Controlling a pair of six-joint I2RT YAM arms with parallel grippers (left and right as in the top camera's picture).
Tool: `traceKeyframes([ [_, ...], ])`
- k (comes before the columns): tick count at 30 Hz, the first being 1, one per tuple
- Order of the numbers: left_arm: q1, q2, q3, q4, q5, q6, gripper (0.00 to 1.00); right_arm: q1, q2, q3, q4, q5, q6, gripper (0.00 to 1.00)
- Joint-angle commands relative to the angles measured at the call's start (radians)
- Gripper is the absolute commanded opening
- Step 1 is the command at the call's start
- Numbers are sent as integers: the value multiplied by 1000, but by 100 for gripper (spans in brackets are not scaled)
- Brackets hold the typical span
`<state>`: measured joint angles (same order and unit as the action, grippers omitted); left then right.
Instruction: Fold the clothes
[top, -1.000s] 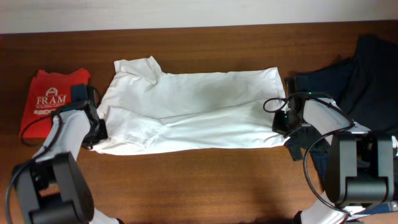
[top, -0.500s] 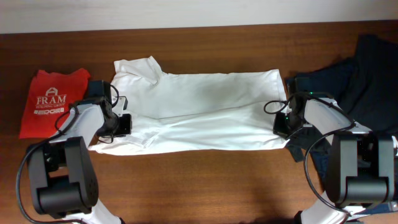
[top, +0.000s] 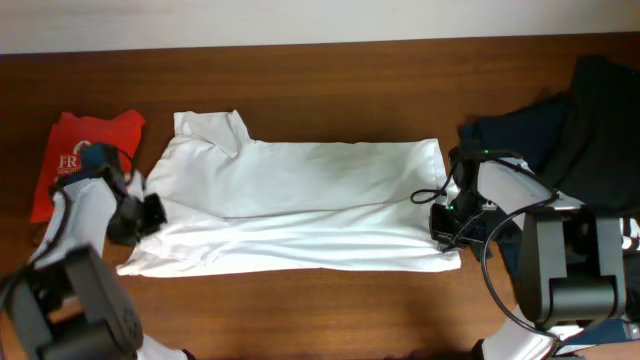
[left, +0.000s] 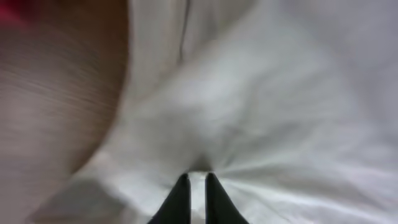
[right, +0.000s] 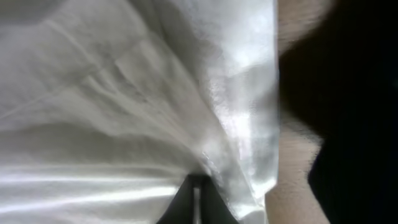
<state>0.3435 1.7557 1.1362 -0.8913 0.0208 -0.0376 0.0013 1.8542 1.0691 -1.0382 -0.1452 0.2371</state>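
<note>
A white shirt (top: 300, 195) lies spread across the middle of the table, collar at the far left. My left gripper (top: 150, 212) is slightly open just above the shirt's left edge; the left wrist view shows cloth (left: 261, 93) bunched at its fingertips (left: 196, 180). My right gripper (top: 441, 220) is shut on the shirt's right hem; the right wrist view shows the white fabric (right: 155, 93) stretched from its fingertips (right: 197, 183).
A folded red shirt (top: 75, 150) with white print lies at the far left. A pile of dark navy and black clothes (top: 570, 110) sits at the right edge, next to my right arm. The brown wooden table (top: 320, 300) shows in front.
My right gripper has pulled the shirt toward the front of the table. My left gripper moved left and forward; the shirt's front edge is now stretched and lower.
</note>
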Motion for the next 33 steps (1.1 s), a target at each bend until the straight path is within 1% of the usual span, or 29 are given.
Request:
traceKeyframes([
  [1, -14, -158, 77, 75, 74, 87, 36, -46, -17, 134, -50, 50, 5, 23],
  [2, -29, -183, 87, 118, 116, 109, 57, -56, -24, 212, -87, 52, -15, 27],
  [3, -40, -188, 95, 146, 130, 115, 63, -56, -24, 259, -109, 52, -34, 28],
  [4, -54, -185, 101, 187, 160, 122, 66, -54, -24, 312, -125, 52, -50, 29],
  [6, -74, -181, 101, 241, 191, 150, 68, -54, -24, 340, -128, 51, -50, 32],
  [9, -88, -136, 153, 290, 205, 168, 70, -54, -24, 341, -136, 51, -66, 33],
  [11, -89, -47, 249, 290, 252, 208, 72, -54, -24, 341, -140, 51, -66, 33],
  [13, -93, 72, 332, 304, 263, 212, 72, -54, -24, 341, -151, 51, -66, 33],
  [15, -94, 172, 378, 336, 278, 212, 72, -54, -24, 341, -153, 52, -66, 37],
  [16, -94, 232, 399, 375, 307, 212, 71, -54, -24, 341, -152, 51, -65, 38],
  [19, -95, 331, 405, 496, 384, 210, 70, -54, -24, 341, -154, 50, -65, 38],
  [21, -105, 396, 405, 583, 384, 208, 70, -54, -24, 341, -156, 48, -65, 38],
  [24, -114, 457, 405, 656, 384, 208, 70, -54, -24, 341, -155, 48, -65, 38],
  [27, -129, 485, 405, 691, 383, 208, 70, -54, -24, 341, -156, 48, -65, 38],
  [29, -138, 516, 405, 708, 337, 208, 70, -54, -24, 341, -159, 48, -65, 38],
  [30, -138, 524, 405, 706, 288, 208, 70, -54, -24, 341, -159, 48, -65, 38],
  [33, -138, 526, 405, 717, 275, 208, 70, -54, -24, 341, -160, 48, -65, 38],
])
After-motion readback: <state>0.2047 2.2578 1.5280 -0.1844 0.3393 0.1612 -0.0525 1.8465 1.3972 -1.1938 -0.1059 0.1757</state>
